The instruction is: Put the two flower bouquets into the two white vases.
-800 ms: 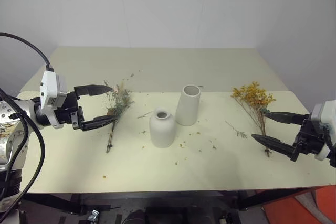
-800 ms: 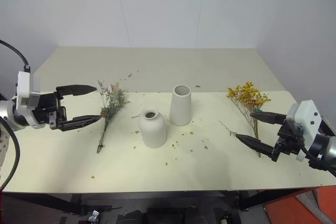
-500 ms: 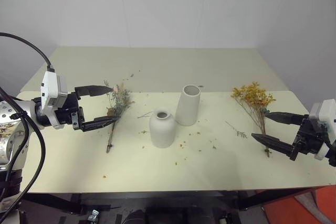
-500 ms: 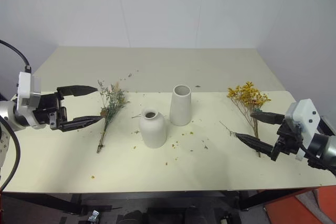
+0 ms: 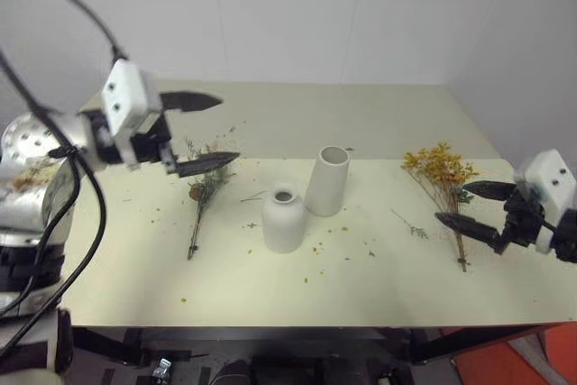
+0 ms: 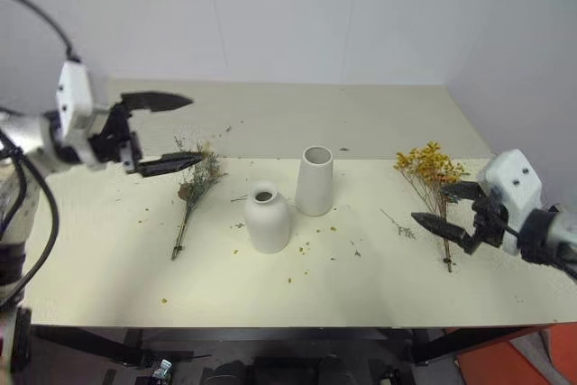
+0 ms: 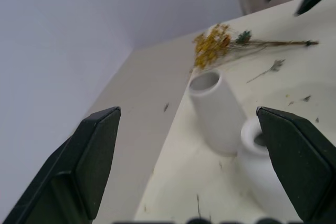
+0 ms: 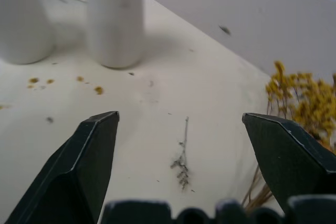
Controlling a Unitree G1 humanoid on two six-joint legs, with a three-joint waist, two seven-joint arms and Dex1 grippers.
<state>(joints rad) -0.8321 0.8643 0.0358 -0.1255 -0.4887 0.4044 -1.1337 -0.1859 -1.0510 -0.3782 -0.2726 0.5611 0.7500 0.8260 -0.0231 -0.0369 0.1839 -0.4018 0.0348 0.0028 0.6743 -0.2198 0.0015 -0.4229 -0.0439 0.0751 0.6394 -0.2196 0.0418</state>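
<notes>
Bouquets both lie flat on the table [image 5: 135, 259], neither yet in a vase. The grey-green bunch [image 5: 204, 188] lies just below and ahead of the left gripper [image 5: 207, 131], which hangs above the tabletop with its jaws spread wide and nothing between them. The yellow bunch [image 5: 439, 171] has its stems running under the right gripper [image 5: 462, 206], also wide open and empty, with the blooms just beyond its fingertips.

The step in hand looks like reaching for the stems. To do it well, the right gripper should probably come down over the bare stalks, not the brittle heads, and close gently so the stalks bundle rather than scatter.

The tall vase [image 5: 326, 181] and round vase [image 5: 283, 218] stand close together, inward of both grippers. The left wrist view looks into the tall vase's wide mouth [image 7: 205, 81] and catches the yellow bunch beyond it; the right wrist view picks out a loose sprig [image 8: 182, 158] lying between its fingers.
</notes>
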